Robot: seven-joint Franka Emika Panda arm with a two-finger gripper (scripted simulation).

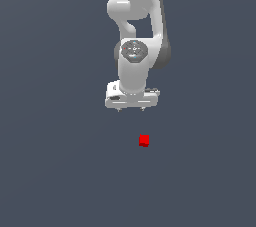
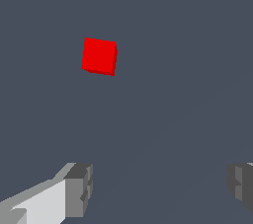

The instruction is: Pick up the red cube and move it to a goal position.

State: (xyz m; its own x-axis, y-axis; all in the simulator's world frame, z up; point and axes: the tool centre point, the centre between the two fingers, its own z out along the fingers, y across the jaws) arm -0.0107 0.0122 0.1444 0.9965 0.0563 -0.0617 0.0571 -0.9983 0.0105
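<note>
Red cube (image 1: 144,141) sits alone on the dark grey desk (image 1: 55,171), lower in the exterior view than the claw (image 1: 131,109) and a bit toward the exterior view's right of it. Well apart, no contact.

Claw is spread wide and empty. In the wrist view we see both fingertips (image 2: 79,188) at the picture's edges with bare surface between them; the red cube (image 2: 99,56) is outside that gap, not between the pads. Cube is much narrower than the opening, so clearance is not our problem. Alignment is.

Step in hand, as we read it: approach, pre-grasp. Nothing lifted yet, no goal marker visible in either view.

How we'd do it well:
- Translate first, descend second. Get the cube centred between the fingers in the wrist view before dropping.
- Cube looks slightly rotated relative to the finger line in the wrist view. We'd yaw the wrist so the pads meet two flat faces, not corners.
- Keep the claw spread on the way down; close only once the pads straddle the cube's mid-height.
- Descend straight. A sideways brush with a fingertip would likely shove a cube this small.
- Stop short of the desk to avoid jamming the tips.

Height above the desk we can't judge from these views.
</note>
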